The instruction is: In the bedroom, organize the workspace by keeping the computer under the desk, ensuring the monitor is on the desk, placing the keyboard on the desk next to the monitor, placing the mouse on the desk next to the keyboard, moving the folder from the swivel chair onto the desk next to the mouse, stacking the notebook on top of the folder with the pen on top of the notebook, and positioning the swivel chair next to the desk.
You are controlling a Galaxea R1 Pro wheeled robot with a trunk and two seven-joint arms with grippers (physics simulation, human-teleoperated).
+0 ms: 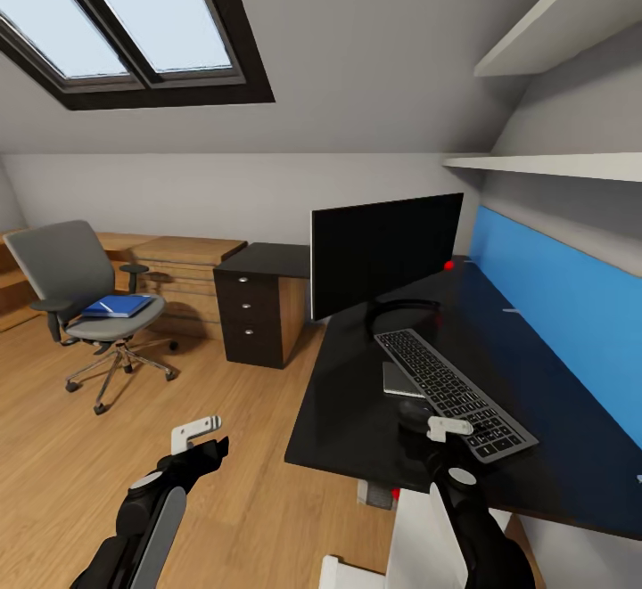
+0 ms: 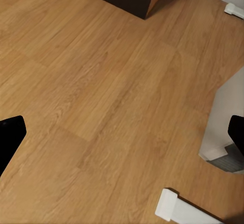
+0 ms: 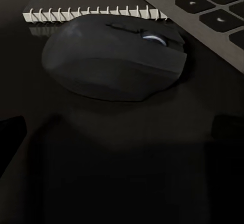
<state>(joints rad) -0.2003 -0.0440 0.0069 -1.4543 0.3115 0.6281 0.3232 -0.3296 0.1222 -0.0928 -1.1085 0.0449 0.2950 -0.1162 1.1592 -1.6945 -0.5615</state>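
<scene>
Right gripper [image 1: 426,420] hovers at mouse [image 3: 114,56], jaws apart and empty; left gripper [image 1: 201,446] idle over floor, jaws apart.
Mouse on worktop [image 1: 357,420], beside keyboard [image 1: 455,391], by notebook [image 3: 91,14]. Risk: closing off-centre skids the mouse into either. Folder [image 1: 116,306] waits on chair [image 1: 89,304].

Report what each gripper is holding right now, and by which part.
Nothing is held. The right gripper hangs open above the small black rounded mouse on the glossy black desk; the left gripper is open over the floor.
</scene>
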